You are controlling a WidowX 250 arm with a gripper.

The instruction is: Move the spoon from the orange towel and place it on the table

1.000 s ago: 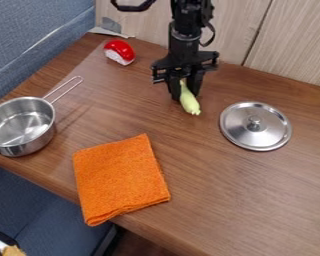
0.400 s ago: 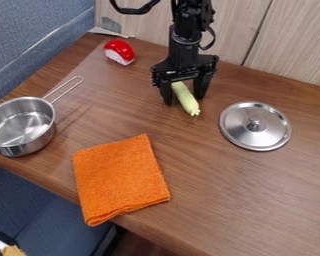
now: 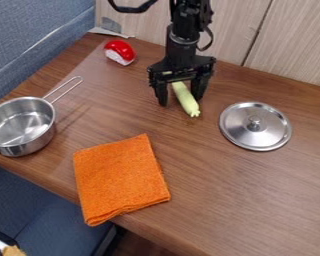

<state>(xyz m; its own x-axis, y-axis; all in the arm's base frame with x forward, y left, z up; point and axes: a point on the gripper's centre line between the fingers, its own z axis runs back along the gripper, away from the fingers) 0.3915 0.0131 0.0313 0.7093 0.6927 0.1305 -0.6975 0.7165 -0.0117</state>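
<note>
Straddling a pale green veg (image 3: 186, 100), the gripper (image 3: 181, 101) has its fingers (image 3: 162, 95) apart, one on either side, so I'd say it's not clamped on anything right now. Heads up, the job says spoon, but what's between the fingers looks like a long toy veg to me, so I'm treating that as the thing to be moved.

As for how far along it is, pretty much done, I reckon. The veg lies on the bare table (image 3: 236, 195), up near the back wall (image 3: 289, 40), with its narrow tip pointing toward the front. The towel (image 3: 121, 180) is nearer the front edge, well apart from the veg, with nothing lying on it. So "off the towel" checks out, and so does "on the table".

What's left is just the exit, imo. The arm (image 3: 183, 37) only needs to go straight up and get clear. Only thing I'd watch is a finger brushing the veg on the way out, cos it looks roundish and might roll a bit. Even then it'd most likely end up on wood, so no big deal.

Rest of the stuff is out of the way: pot (image 3: 19, 125) over on the left of the view, lid (image 3: 239, 132) off to the right, red toy (image 3: 120, 51) at the back.
</note>
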